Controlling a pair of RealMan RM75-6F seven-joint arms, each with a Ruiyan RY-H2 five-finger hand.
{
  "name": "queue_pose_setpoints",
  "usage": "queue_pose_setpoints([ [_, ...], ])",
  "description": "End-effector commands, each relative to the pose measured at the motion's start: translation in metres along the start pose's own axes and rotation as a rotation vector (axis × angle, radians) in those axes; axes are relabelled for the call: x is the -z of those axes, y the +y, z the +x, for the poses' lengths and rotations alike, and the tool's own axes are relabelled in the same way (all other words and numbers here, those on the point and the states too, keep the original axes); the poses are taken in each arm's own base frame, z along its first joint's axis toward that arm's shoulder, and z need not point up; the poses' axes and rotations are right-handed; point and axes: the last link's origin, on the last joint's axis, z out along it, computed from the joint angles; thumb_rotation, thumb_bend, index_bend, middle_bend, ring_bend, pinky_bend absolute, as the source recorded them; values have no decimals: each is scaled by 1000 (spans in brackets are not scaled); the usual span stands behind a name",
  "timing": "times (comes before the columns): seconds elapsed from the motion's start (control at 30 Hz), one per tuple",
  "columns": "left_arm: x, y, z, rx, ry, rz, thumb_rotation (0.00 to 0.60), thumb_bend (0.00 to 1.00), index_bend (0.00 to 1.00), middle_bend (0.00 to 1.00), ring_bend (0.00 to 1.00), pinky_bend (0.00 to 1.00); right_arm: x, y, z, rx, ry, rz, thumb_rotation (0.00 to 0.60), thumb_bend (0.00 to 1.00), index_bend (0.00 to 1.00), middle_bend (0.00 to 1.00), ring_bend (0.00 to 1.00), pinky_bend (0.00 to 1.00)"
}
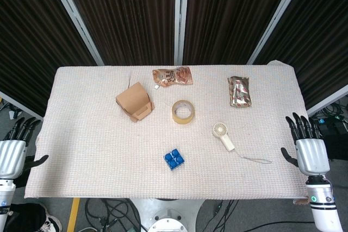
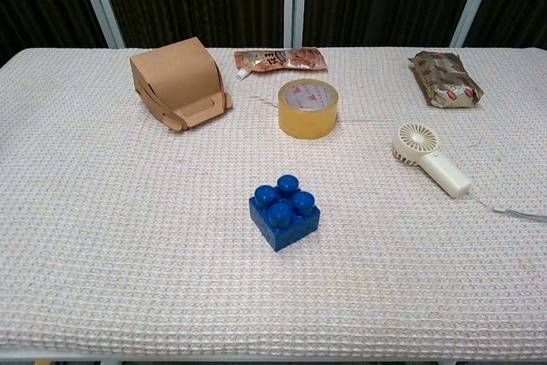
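Fan (image 1: 223,135) lies well apart from right hand (image 1: 310,153), fingers (image 1: 300,125) spread, empty.

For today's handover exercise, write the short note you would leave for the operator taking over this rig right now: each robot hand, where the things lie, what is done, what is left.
Left robot hand: open, off the table's left edge, holding nothing.
Right robot hand: open, off the right edge, holding nothing.
On the table: blue block near the front middle; handheld fan to its right, cord trailing towards the right robot hand; tape roll in the middle; cardboard box to its left; brown pouch and foil packet at the back.
Done: nothing is grasped.
Left: everything; no item is touched.
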Motion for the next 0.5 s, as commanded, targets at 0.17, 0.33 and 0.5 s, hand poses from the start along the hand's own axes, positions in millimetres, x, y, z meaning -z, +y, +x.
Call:
queue_pose_setpoints([
  [0.17,1,5,0,-8,-3,-12,600,0,114,82,30,253,4,-10,0,3,-25,40,600,172,0,0,0,0],
  [0.33,-1,4,2,-13,14,-14,600,0,114,83,31,253,4,-12,-2,7,-30,55,600,185,0,0,0,0],
  [0.5,-1,6,0,-6,10,-15,600,0,114,83,30,253,3,-12,-5,6,-40,50,600,195,0,0,0,0],
])
